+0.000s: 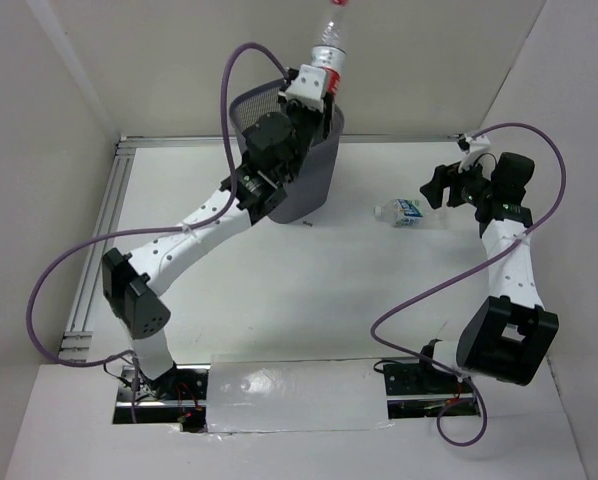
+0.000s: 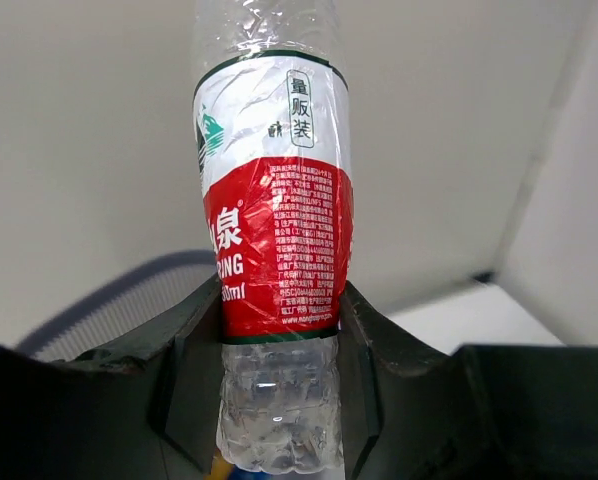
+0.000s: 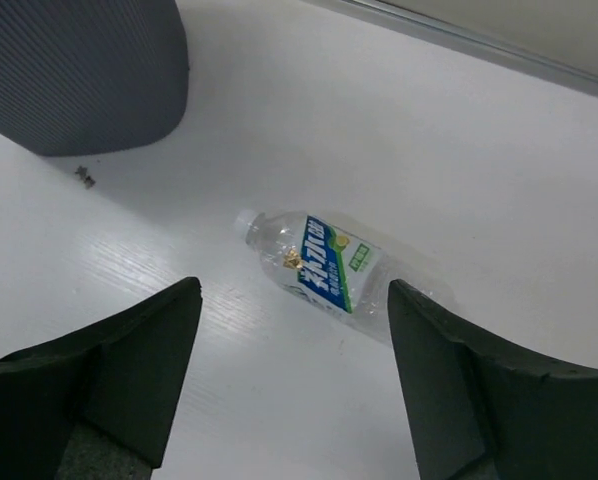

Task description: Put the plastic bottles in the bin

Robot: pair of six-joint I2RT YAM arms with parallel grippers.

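While my left gripper (image 2: 279, 400) clamps the red-label bottle (image 2: 279, 220) over the bin (image 1: 319, 180), I judge release comes next; right gripper (image 3: 294, 380) gapes wide above a blue-label bottle (image 3: 319, 272) lying on the desk (image 3: 479, 150).

The bin (image 1: 314, 190) stands at the back of the counter (image 1: 309, 290), left of centre and close to the rear wall. Above its far rim the left pincer (image 1: 317, 88) grips the held bottle (image 1: 329, 50) upright, cap up, its lower body between the fingers (image 2: 184, 390). To the right of the bin, well apart from it, the loose bottle (image 1: 404, 211) lies on its side on the counter, cap toward the bin. The right pincer (image 1: 439, 185) hangs just right of it, fingers spread, the bottle ahead between them in the right wrist view.
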